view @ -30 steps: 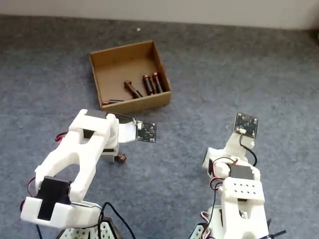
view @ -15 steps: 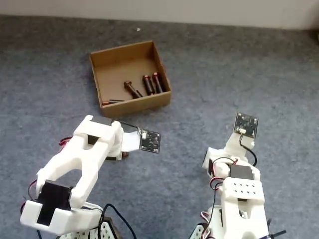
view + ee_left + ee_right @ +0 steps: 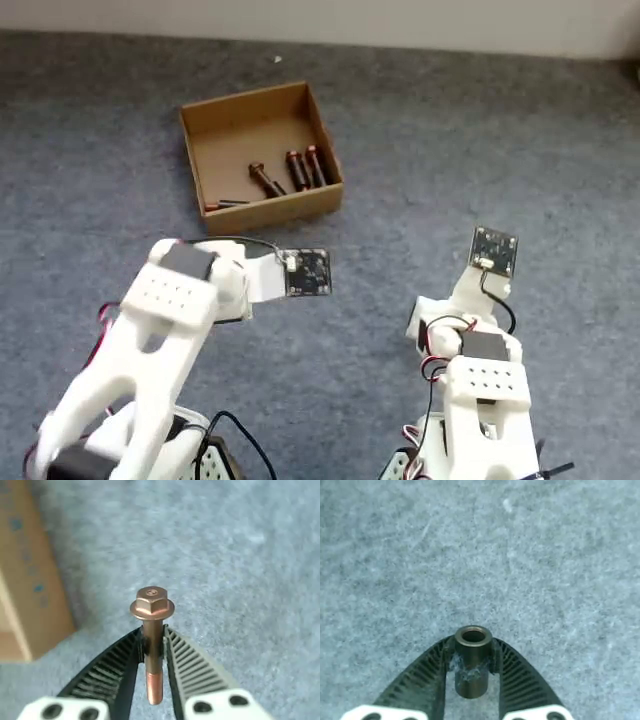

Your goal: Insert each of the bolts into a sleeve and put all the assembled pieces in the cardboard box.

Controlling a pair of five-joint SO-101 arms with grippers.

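Observation:
My left gripper [image 3: 153,632] is shut on the shank of a copper bolt [image 3: 152,605], hex head pointing away, over grey carpet beside the cardboard box wall [image 3: 30,585]. My right gripper [image 3: 473,647] is shut on a dark sleeve [image 3: 472,656] whose open bore faces away from it. In the high view the cardboard box [image 3: 198,158] stands at the back left with several bolt-and-sleeve pieces [image 3: 297,170] inside. The left arm [image 3: 175,295] is just in front of the box and the right arm [image 3: 482,350] is at the lower right.
Grey carpet [image 3: 400,200] covers the whole surface, with free room between the two arms and to the right of the box. A pale wall strip [image 3: 400,20] runs along the far edge.
The left arm has swung its wrist to the right and its upper part has risen. The bolt tip that showed under the wrist is now covered. The right arm has kept still.

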